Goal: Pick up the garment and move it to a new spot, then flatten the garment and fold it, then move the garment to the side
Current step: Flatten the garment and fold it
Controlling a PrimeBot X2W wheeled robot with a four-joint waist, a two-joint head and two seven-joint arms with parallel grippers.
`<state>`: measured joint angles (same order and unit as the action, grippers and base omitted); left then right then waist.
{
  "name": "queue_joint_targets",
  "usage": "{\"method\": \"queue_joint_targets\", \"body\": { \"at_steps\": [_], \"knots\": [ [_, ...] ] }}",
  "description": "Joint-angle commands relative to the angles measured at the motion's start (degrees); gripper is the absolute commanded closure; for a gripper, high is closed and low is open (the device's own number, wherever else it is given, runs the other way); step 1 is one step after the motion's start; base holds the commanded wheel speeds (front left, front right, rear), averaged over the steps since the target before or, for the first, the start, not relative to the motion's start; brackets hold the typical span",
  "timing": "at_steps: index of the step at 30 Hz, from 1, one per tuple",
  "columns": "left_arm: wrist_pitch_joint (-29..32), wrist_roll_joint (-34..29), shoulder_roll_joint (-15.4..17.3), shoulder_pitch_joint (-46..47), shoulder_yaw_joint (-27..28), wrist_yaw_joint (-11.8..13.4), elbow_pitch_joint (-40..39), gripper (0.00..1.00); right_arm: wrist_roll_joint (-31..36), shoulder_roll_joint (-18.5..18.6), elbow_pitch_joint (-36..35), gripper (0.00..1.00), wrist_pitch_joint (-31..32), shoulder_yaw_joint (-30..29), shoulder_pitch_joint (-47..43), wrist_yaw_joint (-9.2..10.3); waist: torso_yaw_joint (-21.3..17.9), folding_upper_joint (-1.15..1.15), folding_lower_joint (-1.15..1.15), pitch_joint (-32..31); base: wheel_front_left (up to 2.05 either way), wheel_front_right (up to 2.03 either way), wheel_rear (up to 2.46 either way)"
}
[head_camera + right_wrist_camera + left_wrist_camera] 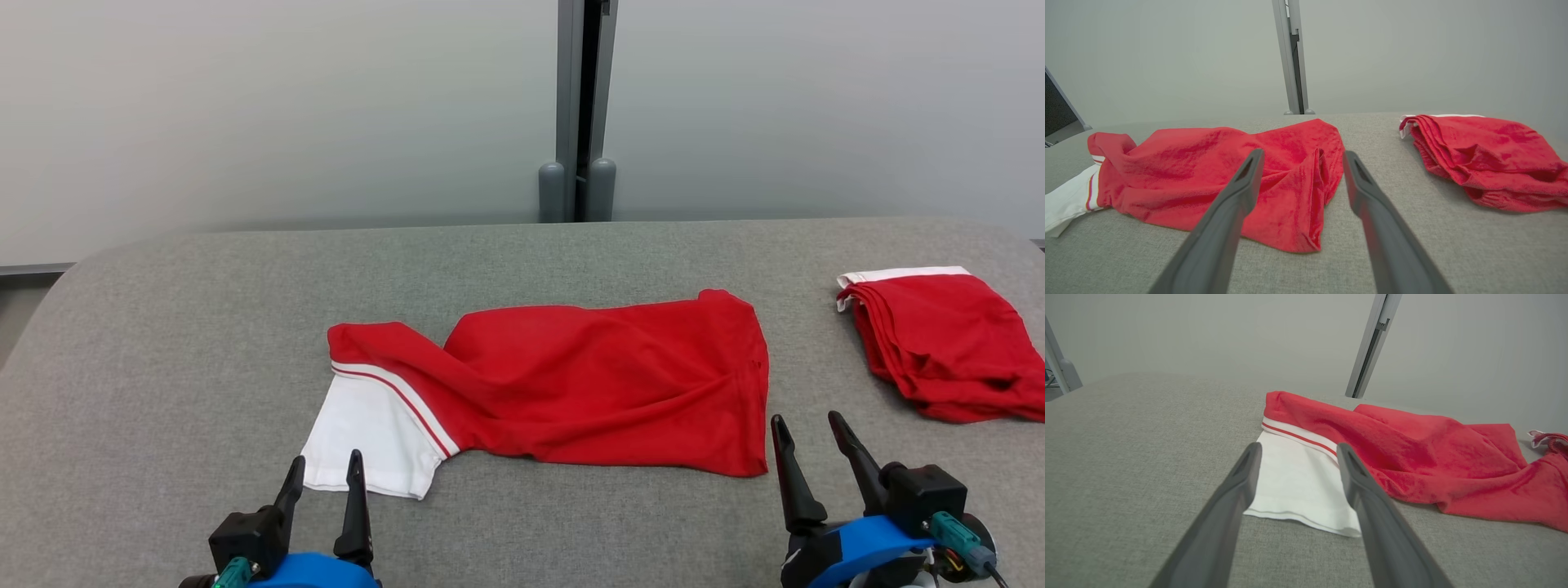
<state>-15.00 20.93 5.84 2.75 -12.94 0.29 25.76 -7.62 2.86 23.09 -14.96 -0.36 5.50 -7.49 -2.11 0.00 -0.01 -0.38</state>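
Both the left gripper [326, 457] and right gripper [806, 416] gape empty before the rumpled red garment [571, 384], whose curled hem [1316, 196] the right wrist view reveals, well apart from a folded red pile [939, 343].

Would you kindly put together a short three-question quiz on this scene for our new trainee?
1. True or false: the left gripper and the right gripper are both open and hold nothing.
2. Pick one: seen from the head camera, the second red garment lies on the spread garment's A) robot-left side, B) robot-right side, C) top.
3. Fill the gap: the end of the spread garment nearest the left gripper is ___ in colour.

Key: 1 true; 2 B; 3 white.
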Motion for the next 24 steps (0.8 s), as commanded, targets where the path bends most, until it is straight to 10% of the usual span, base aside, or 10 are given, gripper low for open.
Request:
{"method": "queue_joint_targets", "body": {
  "at_steps": [1,24],
  "knots": [
    [-0.3,0.0,0.2,-0.1,0.2,0.3,-0.2,0.00,0.0,0.1,0.2,0.00,-0.2,0.2,-0.3,-0.01,-0.1,0.00,0.01,0.0,0.00,0.00,0.00],
    [-0.2,0.4,0.8,0.9,-0.9,1.0,-0.9,0.00,0.0,0.1,0.8,0.00,-0.3,1.1,-0.2,-0.01,0.4,0.00,0.01,0.2,0.00,0.00,0.00]
  ]
}}
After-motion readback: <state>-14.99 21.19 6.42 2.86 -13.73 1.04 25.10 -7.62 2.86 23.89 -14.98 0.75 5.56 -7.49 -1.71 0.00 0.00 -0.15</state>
